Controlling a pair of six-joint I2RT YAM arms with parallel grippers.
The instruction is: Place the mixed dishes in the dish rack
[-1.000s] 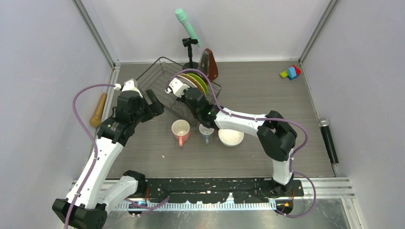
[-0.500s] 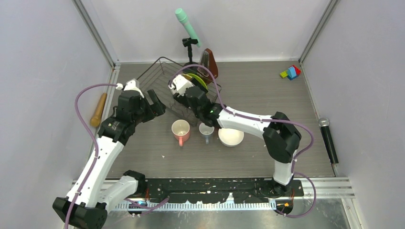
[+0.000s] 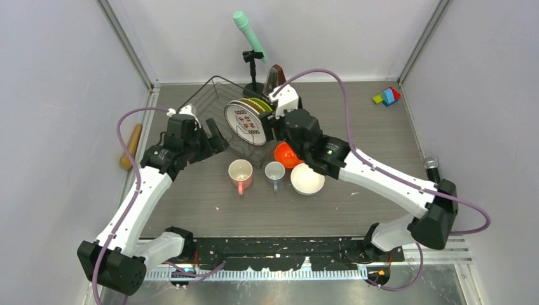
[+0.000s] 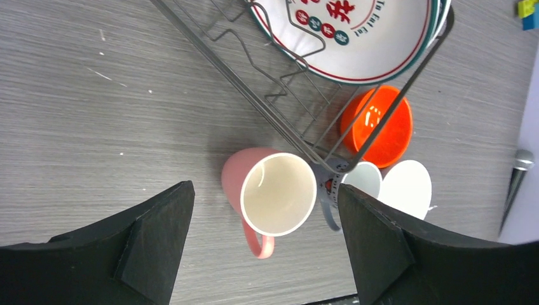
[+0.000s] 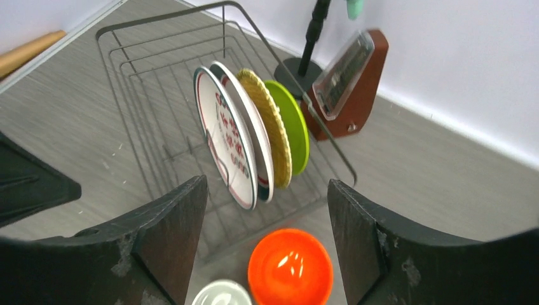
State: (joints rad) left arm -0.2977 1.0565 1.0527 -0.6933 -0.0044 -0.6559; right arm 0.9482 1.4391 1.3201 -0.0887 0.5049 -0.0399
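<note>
1. The left arm rises from its base at the near left corner. Its white forearm slants up and to the right, and the wrist ends at the near left side of the dish rack (image 5: 149, 108).
2. The left gripper (image 4: 264, 190) points down at the table with its jaws spread wide and nothing between them. In the wrist view, the pink mug (image 3: 241, 173) sits on the table between the two fingers.
3. The right arm folds far out to the right at its elbow, then runs a long white link up and to the left. Its wrist sits just beside the right side of the rack.
4. The right gripper (image 5: 266, 183) faces the rack, and its jaws are also spread and empty.
5. Four plates stand on edge in the rack's slots, close together: the white teal-rimmed plate (image 3: 245, 122) with red marks, a second white plate, the tan plate (image 5: 270, 130) and the lime-green plate (image 5: 292, 124).
6. The rest of the dishes are on the table just in front of the rack. The orange-red bowl (image 3: 286, 154) is at the rack's near right corner, and the small grey-blue mug (image 3: 274, 171) stands between the pink mug and the white bowl (image 3: 307, 180).
7. A wooden rolling pin (image 3: 130, 145) lies at the table's left edge.
</note>
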